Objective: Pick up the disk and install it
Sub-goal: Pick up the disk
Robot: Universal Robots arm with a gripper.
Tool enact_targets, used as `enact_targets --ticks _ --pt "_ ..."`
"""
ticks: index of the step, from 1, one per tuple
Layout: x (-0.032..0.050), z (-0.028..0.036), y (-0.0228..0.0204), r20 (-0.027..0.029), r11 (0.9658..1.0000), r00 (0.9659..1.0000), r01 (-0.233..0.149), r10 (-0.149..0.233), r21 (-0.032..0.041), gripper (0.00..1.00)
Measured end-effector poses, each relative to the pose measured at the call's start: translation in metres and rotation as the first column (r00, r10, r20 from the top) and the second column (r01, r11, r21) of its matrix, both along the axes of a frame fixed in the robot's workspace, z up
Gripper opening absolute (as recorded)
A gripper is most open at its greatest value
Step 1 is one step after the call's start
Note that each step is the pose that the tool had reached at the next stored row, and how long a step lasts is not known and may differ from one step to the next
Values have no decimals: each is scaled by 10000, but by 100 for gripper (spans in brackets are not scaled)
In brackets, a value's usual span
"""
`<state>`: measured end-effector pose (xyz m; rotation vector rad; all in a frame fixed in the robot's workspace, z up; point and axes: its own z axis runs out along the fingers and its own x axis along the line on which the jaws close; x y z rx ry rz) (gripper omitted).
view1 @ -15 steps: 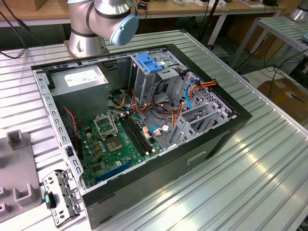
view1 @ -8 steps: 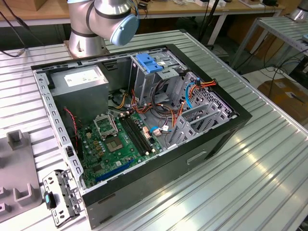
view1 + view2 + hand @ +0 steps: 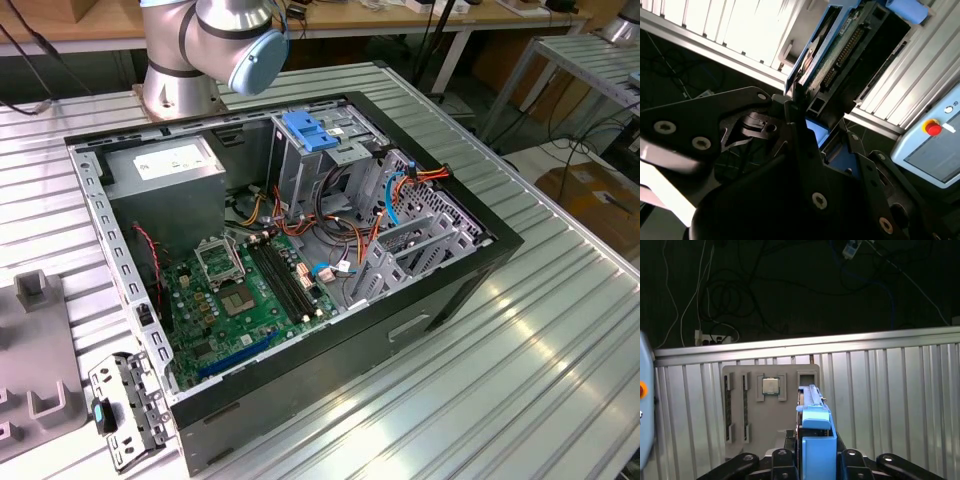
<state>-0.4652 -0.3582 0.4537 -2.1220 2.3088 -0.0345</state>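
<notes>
- Farthest to the exterior view's left, on the ribbed table (image 3: 540, 340): a grey parts tray (image 3: 55, 345), presumably kept there to hold loose components in fixed pockets.
- Just beside the near corner of the case: a small metal bracket (image 3: 125, 405), laid flat and apart from the tray, apparently put aside.
- Next, the computer case (image 3: 440, 300), laid on its side with the cover off, most likely to turn the inside upward for reaching from above.
- Inside, going rightward: a grey power-supply box (image 3: 165, 165), a green motherboard (image 3: 250, 290), then a metal drive cage (image 3: 335, 175) with a blue tab (image 3: 308, 130) on top. Judged to be the bay for the install, a step not yet done.
- Right of the cage: orange, red and blue cables (image 3: 400, 185), lying loose, possibly meant for a drive.
- In both wrist views: the gripper (image 3: 817, 456), jaws closed just to the width of the disk (image 3: 840, 52) and apparently clamped on its blue side rails.
- Held edge-on and up in the air, well apart from the table. Gripped near one end, likely to leave the remaining length free and to keep the circuit board and connector untouched.
- Beyond the disk in the first wrist view: the tray again, with a processor chip (image 3: 771, 386) in one pocket.
- In the second wrist view: a control pendant (image 3: 935, 150) with a red button, off the table's edge.
</notes>
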Motion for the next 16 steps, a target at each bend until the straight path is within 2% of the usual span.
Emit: enact_targets --ticks 9,16 --pt "0 163 0 0 10000 10000 0 0 0 36" --pt "0 320 0 -2 10000 10000 -1 1 0 36"
